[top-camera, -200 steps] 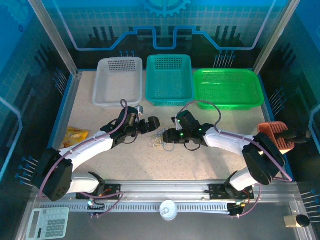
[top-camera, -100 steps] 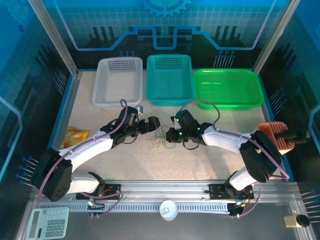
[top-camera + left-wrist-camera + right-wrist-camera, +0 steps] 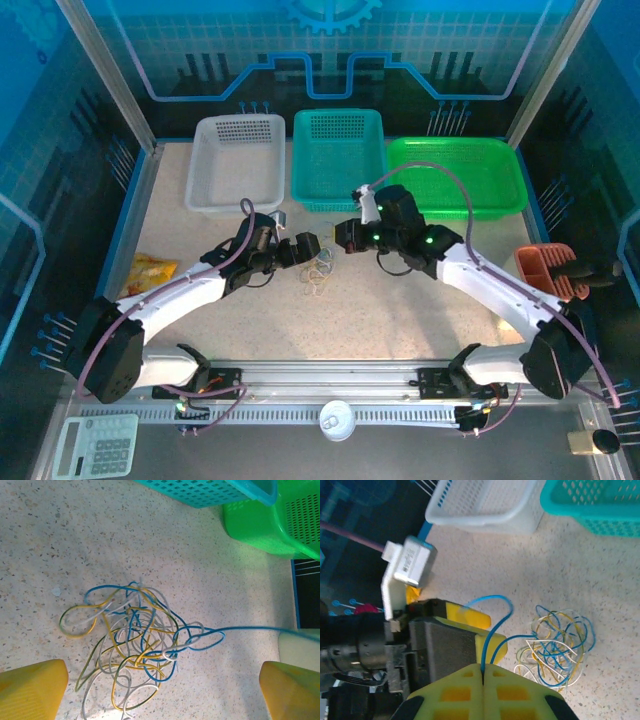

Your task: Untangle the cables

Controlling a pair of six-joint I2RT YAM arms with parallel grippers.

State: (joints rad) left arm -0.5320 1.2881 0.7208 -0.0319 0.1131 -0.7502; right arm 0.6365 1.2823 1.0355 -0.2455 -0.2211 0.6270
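The cables (image 3: 318, 273) lie in a small tangle of blue, white and yellow wires on the speckled table between both arms. In the left wrist view the tangle (image 3: 132, 640) spreads between and ahead of the wide-apart yellow pads of my open left gripper (image 3: 160, 685), which holds nothing. One blue cable (image 3: 260, 629) runs taut out of the tangle to the right. My right gripper (image 3: 483, 669) is shut on that blue cable, which loops up and back down to the tangle (image 3: 560, 647). From above, the left gripper (image 3: 308, 250) sits just left of the tangle, with the right gripper (image 3: 343, 238) raised to its upper right.
Three baskets line the back of the table: white (image 3: 237, 160), teal (image 3: 338, 155) and green (image 3: 455, 175). A yellow packet (image 3: 150, 270) lies at the left edge and an orange-brown holder (image 3: 548, 268) at the right. The left gripper's yellow pad (image 3: 470, 617) is close below the right gripper.
My right gripper has lifted up and back toward the baskets, away from the tangle, drawing a blue cable out with it. The left arm has stayed put.
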